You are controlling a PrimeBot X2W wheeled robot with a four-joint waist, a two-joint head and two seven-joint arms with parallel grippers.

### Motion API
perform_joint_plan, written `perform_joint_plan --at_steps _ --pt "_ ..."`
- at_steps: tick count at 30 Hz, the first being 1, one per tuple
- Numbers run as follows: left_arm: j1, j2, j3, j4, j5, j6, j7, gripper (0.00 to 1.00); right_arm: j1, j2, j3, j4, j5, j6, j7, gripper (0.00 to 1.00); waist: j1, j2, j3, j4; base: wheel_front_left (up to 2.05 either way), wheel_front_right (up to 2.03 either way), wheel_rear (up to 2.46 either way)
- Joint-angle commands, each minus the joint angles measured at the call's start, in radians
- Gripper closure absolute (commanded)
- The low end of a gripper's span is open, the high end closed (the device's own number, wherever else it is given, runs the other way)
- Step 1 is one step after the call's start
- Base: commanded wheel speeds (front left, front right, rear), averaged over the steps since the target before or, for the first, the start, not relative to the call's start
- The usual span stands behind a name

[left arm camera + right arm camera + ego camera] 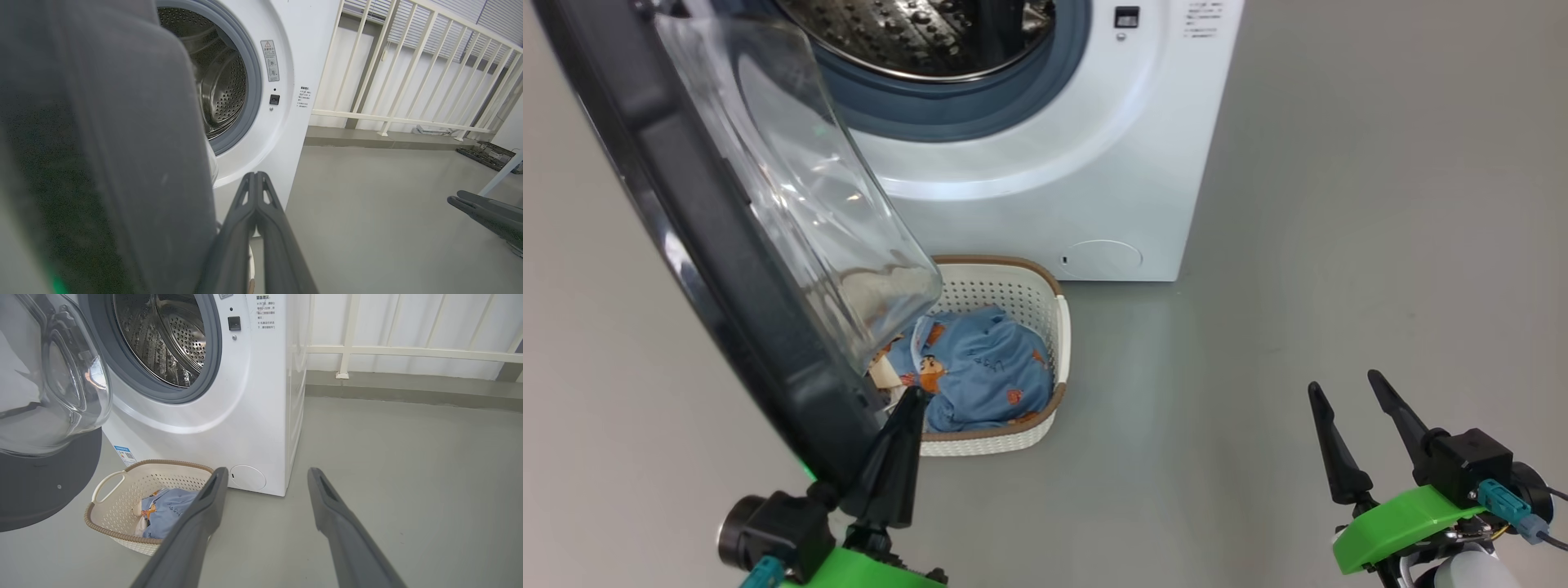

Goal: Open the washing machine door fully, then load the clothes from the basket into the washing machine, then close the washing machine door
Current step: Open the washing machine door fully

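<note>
The washing machine stands with its steel drum exposed. Its black door, with a clear glass bowl, is swung out to the left over the basket. My left gripper is shut, its tip right at the door's lower rim, holding nothing. In the left wrist view the door's dark edge lies just left of my shut fingers. The cream basket holds blue bear-print clothes. My right gripper hangs open over bare floor to the right.
A grey floor spreads to the right of the machine. A white railing stands behind it, with a low step beneath. The right gripper's fingers show at the left wrist view's right edge.
</note>
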Motion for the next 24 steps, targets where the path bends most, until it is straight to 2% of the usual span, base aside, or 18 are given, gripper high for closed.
perform_joint_plan --at_steps 1,9,17,24 --pt "-0.013 0.022 0.073 -0.02 0.004 0.031 -0.005 1.0 -0.014 -0.008 0.021 -0.019 0.008 0.006 -0.012 0.0 0.0 0.0 -0.003 0.011 0.0 0.0 0.0" --pt "0.027 0.022 0.128 -0.022 -0.006 0.07 -0.005 1.0 -0.006 -0.006 0.019 -0.014 0.009 0.006 -0.012 0.0 0.0 0.0 -0.013 0.053 0.0 0.0 0.0" --pt "0.06 0.022 0.205 -0.024 -0.02 0.135 -0.005 1.0 0.006 -0.006 0.019 -0.008 0.013 0.006 -0.012 0.0 0.0 0.0 -0.033 0.107 0.0 0.0 0.0" --pt "0.074 0.022 0.291 -0.002 -0.033 0.156 -0.005 1.0 0.007 0.002 0.03 -0.003 0.013 0.006 -0.012 0.0 0.0 0.0 -0.047 0.121 0.0 0.0 0.0"
